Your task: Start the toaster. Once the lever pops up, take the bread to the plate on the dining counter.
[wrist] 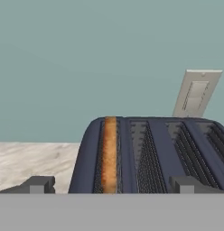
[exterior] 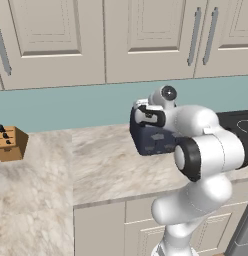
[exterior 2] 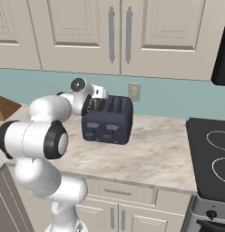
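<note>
Gripper point(wrist: 109, 186) spread fully wide, holding nothing, poised just above toaster point(exterior 2: 108, 120) on the kitchen counter point(exterior 2: 155, 154). Bread point(wrist: 109, 155) sits in the leftmost slot. Risk: fingers catch the slot wall, nudging the toaster instead of gripping bread.

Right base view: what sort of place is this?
A rendered home kitchen: a toaster on a marbled counter, cream wall cabinets above, and a black stovetop at the right.

Knife block point(exterior: 10, 143) far left on counter point(exterior: 106, 165); wall outlet point(exterior 2: 134, 91); stovetop point(exterior 2: 209, 156) right.
</note>
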Controlling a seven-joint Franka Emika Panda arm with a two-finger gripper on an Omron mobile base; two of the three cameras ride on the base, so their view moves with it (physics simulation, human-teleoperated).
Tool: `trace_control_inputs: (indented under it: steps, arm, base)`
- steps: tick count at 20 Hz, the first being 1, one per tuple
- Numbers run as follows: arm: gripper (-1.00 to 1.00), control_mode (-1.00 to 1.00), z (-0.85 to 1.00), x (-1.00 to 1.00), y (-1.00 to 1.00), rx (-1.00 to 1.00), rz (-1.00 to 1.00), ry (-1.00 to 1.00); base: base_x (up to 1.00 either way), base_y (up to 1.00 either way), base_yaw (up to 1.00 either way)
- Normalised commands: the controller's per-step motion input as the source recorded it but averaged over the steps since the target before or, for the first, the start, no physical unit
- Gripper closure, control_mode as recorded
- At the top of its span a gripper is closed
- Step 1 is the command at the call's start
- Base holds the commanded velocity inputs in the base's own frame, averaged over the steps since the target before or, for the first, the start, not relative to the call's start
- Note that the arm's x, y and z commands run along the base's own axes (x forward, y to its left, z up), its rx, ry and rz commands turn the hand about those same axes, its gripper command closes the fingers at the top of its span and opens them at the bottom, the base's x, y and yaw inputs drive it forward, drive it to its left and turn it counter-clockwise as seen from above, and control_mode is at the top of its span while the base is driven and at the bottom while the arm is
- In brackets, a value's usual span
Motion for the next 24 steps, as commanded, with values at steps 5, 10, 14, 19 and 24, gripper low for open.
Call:
trace_control_inputs:
  steps: [5,10,14,19,24]
  arm:
    - [-1.00,-1.00,-0.01,0.15,0.00,0.00,0.00,0.00]
    - [-1.00,-1.00,-0.06,0.17,0.00,0.00,0.00,0.00]
    - [-1.00,-1.00,-0.14,0.12,0.00,0.00,0.00,0.00]
    - [-1.00,-1.00,-0.17,0.05,0.00,0.00,0.00,0.00]
    - [-1.00,-1.00,-0.13,0.02,0.00,0.00,0.00,0.00]
  base:
    - [0.00,0.00,0.00]
    - [0.00,0.00,0.00]
    - [0.00,0.00,0.00]
    - [0.00,0.00,0.00]
    - [0.00,0.00,0.00]
